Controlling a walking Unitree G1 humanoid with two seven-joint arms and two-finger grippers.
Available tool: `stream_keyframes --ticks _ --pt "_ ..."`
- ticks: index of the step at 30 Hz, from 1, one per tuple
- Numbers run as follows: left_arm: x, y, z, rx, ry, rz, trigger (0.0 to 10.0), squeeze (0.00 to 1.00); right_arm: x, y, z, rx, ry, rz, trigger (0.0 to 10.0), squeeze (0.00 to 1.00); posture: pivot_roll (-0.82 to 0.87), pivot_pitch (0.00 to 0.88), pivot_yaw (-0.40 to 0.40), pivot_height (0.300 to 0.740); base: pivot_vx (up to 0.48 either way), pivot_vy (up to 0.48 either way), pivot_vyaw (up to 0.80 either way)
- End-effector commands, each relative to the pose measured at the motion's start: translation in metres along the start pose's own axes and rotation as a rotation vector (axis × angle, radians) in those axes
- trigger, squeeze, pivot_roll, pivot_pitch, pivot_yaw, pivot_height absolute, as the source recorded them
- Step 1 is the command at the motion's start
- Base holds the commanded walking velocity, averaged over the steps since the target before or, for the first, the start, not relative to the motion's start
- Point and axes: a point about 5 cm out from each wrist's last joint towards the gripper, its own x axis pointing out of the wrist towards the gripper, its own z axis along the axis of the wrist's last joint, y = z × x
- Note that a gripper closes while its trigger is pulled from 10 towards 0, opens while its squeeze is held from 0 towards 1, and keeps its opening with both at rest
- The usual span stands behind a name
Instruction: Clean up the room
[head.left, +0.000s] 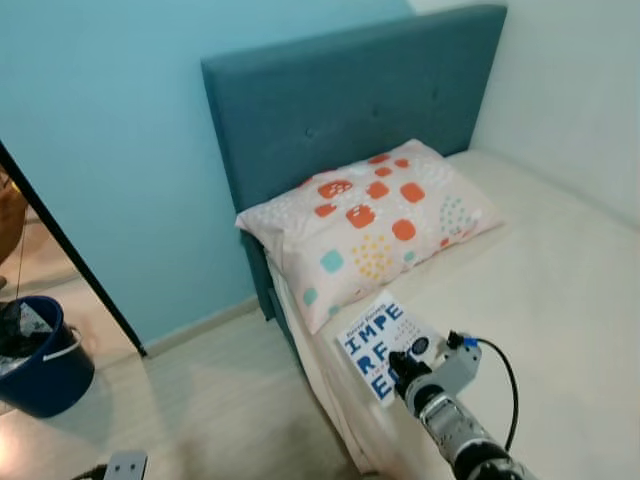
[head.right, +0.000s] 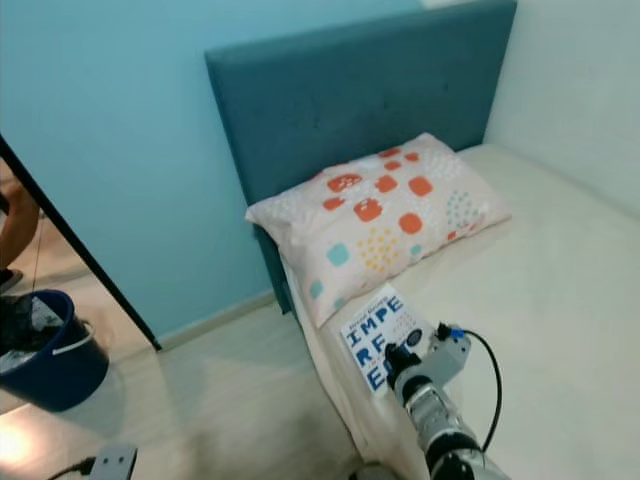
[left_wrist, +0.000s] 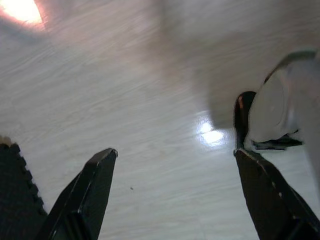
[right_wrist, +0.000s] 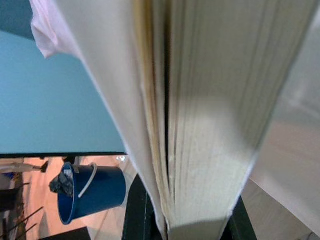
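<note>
Held up at the bed's (head.left: 560, 290) edge below a patterned pillow (head.left: 370, 225), a book (head.left: 385, 345) reads "IMPE RF E". Right wrist view: right tool (right_wrist: 182, 220) clamps the book's pages, blue bucket (right_wrist: 92, 192) beyond. Left wrist view: left tool (left_wrist: 175, 187) spread wide above floor.

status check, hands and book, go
Right hand shut on book at bed edge by pillow. Left hand open, low over floor. Nothing blocking.

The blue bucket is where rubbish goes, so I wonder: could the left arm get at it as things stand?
Probably not yet. The blue bucket stands on the floor off to the robot's left, while the left gripper hangs open over bare floor.
</note>
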Motion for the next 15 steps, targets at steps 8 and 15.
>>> stream_keyframes --ticks 8,15 --pt "-0.003 0.012 -0.011 0.030 0.019 0.025 10.0 0.00 0.003 0.005 0.008 0.012 -0.035 0.012 10.0 0.00 -0.05 0.159 0.079 0.600 0.000 0.000 0.00" --pt "-0.005 0.017 -0.022 0.050 0.036 0.034 10.0 0.00 0.006 0.011 0.033 -0.008 -0.097 0.013 10.0 0.00 -0.02 0.203 0.093 0.600 0.000 0.000 0.00"
